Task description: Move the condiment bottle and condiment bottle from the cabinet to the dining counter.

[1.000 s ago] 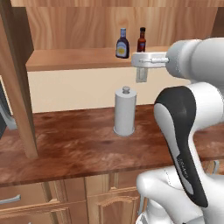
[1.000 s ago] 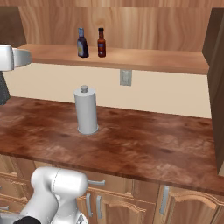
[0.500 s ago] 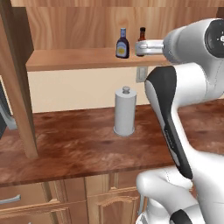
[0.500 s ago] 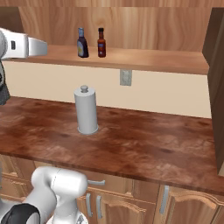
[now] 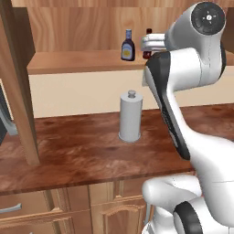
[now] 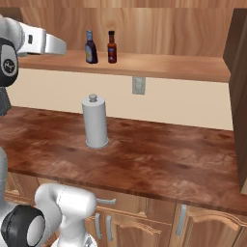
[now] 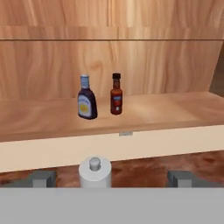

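Condiment bottle (image 7: 116,94) is standing mid-frame beside a dark blue bottle (image 7: 87,103); gripper (image 7: 111,178), fingers spread wide, should be centering on the right one.

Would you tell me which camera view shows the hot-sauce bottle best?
The hand view: the hot-sauce bottle stands unobstructed, facing the camera. The right base view shows it whole but smaller; in the left base view the arm mostly hides it.

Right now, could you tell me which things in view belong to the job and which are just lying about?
For the job:
- hot-sauce bottle
- dark sauce bottle
- cabinet shelf, which both stand on
- gripper, jaws open, short of the bottles

Lying about:
- grey cylinder on the worktop
- wall outlet
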